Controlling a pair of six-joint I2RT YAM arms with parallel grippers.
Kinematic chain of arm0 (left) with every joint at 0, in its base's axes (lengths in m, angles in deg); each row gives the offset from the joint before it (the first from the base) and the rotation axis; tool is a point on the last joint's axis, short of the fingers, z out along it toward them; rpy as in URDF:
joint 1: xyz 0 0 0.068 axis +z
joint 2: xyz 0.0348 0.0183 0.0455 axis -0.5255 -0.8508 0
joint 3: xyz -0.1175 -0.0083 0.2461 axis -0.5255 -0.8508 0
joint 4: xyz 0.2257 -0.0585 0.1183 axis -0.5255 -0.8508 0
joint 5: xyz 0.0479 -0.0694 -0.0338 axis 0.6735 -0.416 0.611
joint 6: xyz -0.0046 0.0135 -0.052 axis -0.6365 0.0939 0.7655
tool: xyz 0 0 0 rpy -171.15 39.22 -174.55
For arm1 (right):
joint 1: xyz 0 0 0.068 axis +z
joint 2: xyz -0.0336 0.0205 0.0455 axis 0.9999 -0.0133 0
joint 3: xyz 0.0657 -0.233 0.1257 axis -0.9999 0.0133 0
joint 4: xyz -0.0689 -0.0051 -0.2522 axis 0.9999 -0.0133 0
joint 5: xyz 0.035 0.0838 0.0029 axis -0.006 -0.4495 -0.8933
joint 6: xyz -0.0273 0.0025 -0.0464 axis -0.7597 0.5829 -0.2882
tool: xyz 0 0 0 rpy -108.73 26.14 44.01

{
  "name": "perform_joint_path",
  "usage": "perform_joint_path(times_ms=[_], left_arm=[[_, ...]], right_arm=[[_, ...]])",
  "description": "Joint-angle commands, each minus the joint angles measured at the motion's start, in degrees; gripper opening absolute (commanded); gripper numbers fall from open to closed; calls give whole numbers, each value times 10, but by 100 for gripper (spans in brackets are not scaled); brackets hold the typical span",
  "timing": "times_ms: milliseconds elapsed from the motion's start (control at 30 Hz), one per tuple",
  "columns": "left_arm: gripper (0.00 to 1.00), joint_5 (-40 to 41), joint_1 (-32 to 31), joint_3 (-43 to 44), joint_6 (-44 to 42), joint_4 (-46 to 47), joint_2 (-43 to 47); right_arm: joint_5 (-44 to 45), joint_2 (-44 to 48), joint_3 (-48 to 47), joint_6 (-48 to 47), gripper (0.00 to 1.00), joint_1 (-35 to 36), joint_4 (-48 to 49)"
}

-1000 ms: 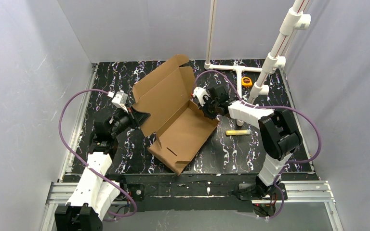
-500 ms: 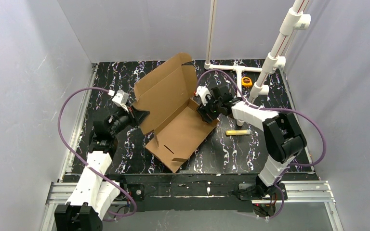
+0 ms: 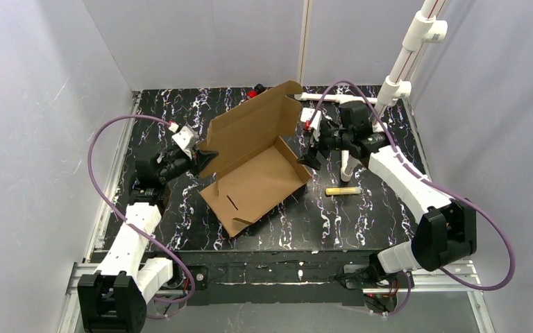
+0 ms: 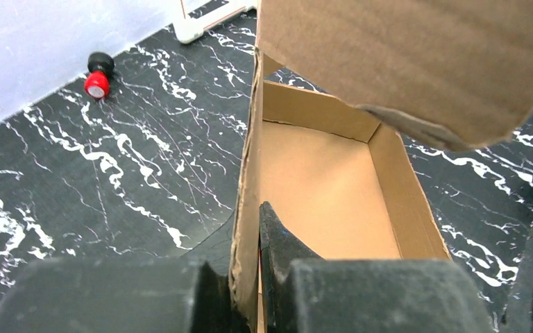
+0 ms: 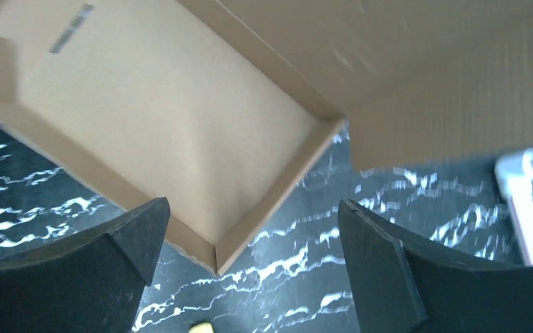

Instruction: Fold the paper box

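The paper box [image 3: 260, 177], brown corrugated cardboard, lies in the middle of the table as a shallow tray with its lid panel [image 3: 250, 128] standing up at the back. My left gripper [image 3: 206, 157] is shut on the left edge of the box's raised lid panel. In the left wrist view that edge [image 4: 247, 201] is pinched between the gripper's [image 4: 251, 239] fingers, and the tray floor [image 4: 319, 187] lies beyond. My right gripper [image 3: 312, 149] hovers open just off the box's right corner. In the right wrist view that corner [image 5: 218, 260] sits between the gripper's [image 5: 251, 211] wide-spread fingers, touching neither.
A yellow stick [image 3: 342, 190] lies right of the box, and its tip [image 5: 201, 327] shows below the right gripper. A red and black knob [image 3: 254, 92] [image 4: 97, 78] sits at the back. White pipe stands [image 3: 402, 69] rise at the back right, with a pipe foot [image 5: 524, 201] near the right gripper.
My right gripper has opened, let go of the box's right side and risen. The box and its lid turned in place, and the left gripper turned with them, still clamped.
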Motion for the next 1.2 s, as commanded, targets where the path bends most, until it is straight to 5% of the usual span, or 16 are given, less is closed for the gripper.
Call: perform_joint_path(times_ms=[0, 367, 633, 800, 1000, 1133, 1167], left_arm=[[0, -30, 0, -7, -65, 22, 34], [0, -9, -23, -71, -117, 38, 106], [0, -16, -33, -77, -132, 38, 120], [0, -18, -37, -78, -132, 39, 119], [0, -17, -41, -74, -123, 38, 118], [1, -2, -42, -73, -104, 38, 119], [8, 9, -42, -71, -93, 38, 122]], right_arm=[[-181, -19, -129, -174, 100, 2, -186], [-185, -142, -494, -348, 100, 35, -483], [-32, -213, -601, -350, 100, 113, -475], [-1, -221, -600, -346, 80, 133, -461], [2, -212, -589, -369, 26, 134, -464], [3, -212, -598, -385, 1, 134, -476], [6, -211, -599, -383, 1, 134, -473]])
